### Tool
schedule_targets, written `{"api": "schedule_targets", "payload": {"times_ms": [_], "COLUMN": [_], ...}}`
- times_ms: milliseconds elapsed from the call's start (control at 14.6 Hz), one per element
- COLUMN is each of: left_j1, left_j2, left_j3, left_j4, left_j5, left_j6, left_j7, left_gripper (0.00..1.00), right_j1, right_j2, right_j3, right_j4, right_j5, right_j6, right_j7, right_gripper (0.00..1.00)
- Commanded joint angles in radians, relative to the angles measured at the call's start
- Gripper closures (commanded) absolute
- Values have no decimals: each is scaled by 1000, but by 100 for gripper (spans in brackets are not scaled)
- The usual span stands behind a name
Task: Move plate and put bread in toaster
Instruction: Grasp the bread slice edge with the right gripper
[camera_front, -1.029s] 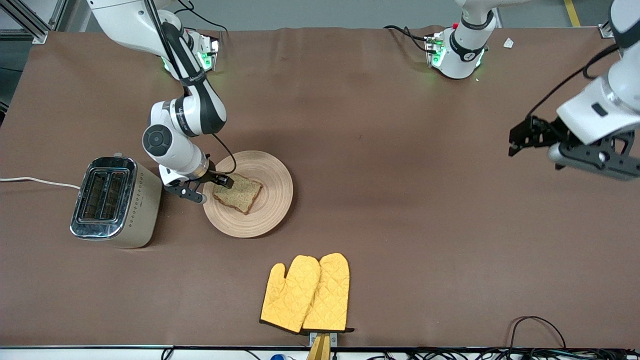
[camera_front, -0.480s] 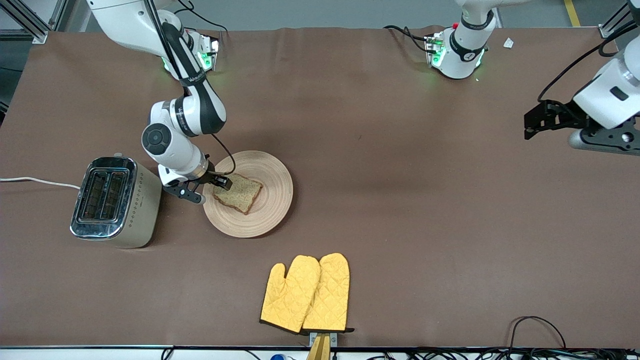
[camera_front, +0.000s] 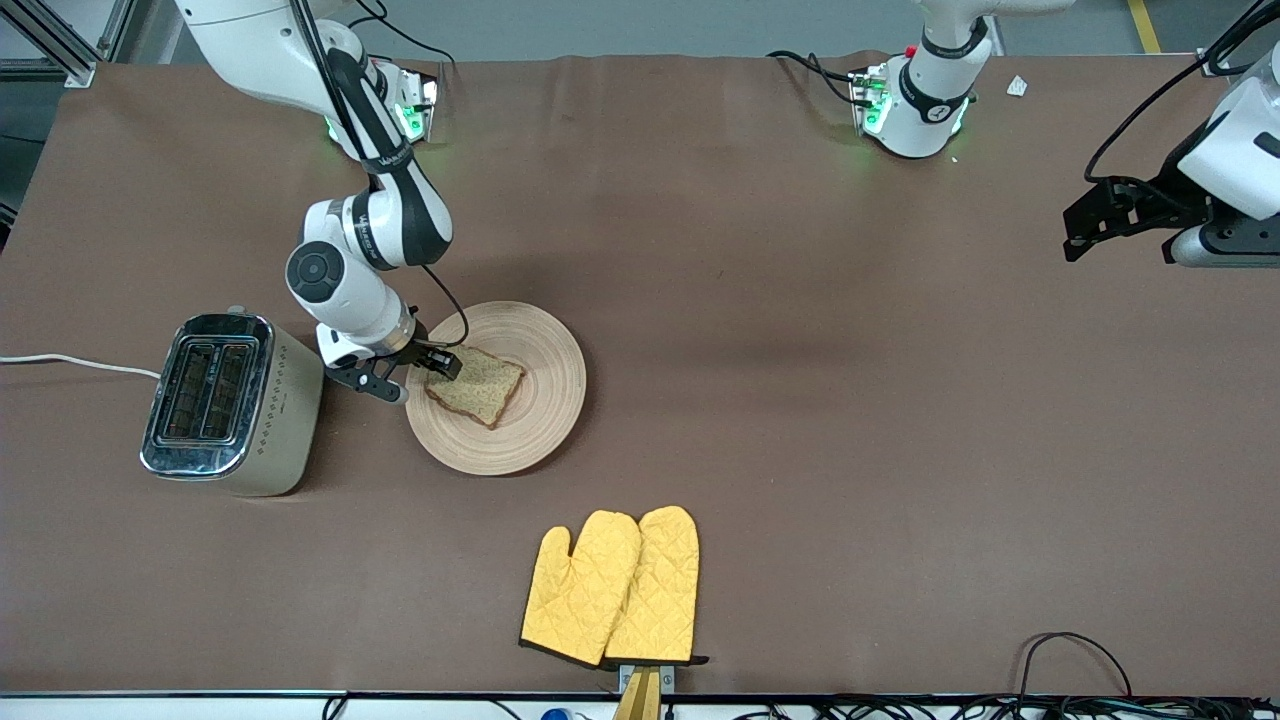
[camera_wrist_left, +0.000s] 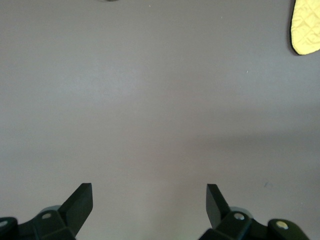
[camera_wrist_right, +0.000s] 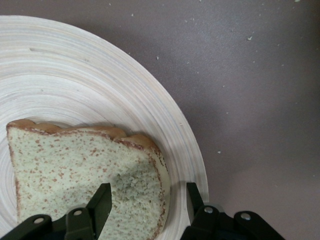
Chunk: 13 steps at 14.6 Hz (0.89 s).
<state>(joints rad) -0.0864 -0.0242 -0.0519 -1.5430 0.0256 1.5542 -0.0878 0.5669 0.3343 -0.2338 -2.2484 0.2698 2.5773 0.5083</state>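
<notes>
Right gripper (camera_front: 432, 369) — fingers spread narrowly astride one corner of the brown speckled bread slice (camera_front: 476, 385), which lies on the round pale-wood grooved plate (camera_front: 545, 360) beside the cream chrome-topped toaster (camera_front: 232, 404) toward the right arm's end. Left gripper (camera_front: 1085, 222) waits wide open over the left arm's table edge. No writing legible.

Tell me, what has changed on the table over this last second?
The left gripper, open, pulled back toward its own end of the table and toward the bases. The right gripper barely shifted at the bread, fingers straddling its edge, not visibly clamped. The bread, plate, toaster and yellow mitts stayed put.
</notes>
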Motion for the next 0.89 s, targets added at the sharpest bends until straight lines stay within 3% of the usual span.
{"api": "schedule_targets", "payload": {"times_ms": [0, 275, 618, 824], "left_j1": [-9, -6, -13, -9], "left_j2": [-71, -42, -33, -33], "left_j3": [13, 23, 17, 17], "left_j4": [-91, -69, -55, -57], "left_j5": [-15, -9, -7, -7], "left_j6": [44, 47, 44, 44], "left_j7": [-76, -67, -78, -67], "left_gripper": [0, 0, 0, 0], "right_j1": [5, 11, 42, 45], "right_j2": [-31, -31, -29, -28], "right_j3": [5, 5, 5, 5], "right_j4": [-34, -46, -94, -100], "right_j5": [9, 8, 8, 8], "right_j6": [30, 52, 147, 167], "right_j7": [-4, -5, -10, -10], "right_gripper": [36, 50, 52, 58]}}
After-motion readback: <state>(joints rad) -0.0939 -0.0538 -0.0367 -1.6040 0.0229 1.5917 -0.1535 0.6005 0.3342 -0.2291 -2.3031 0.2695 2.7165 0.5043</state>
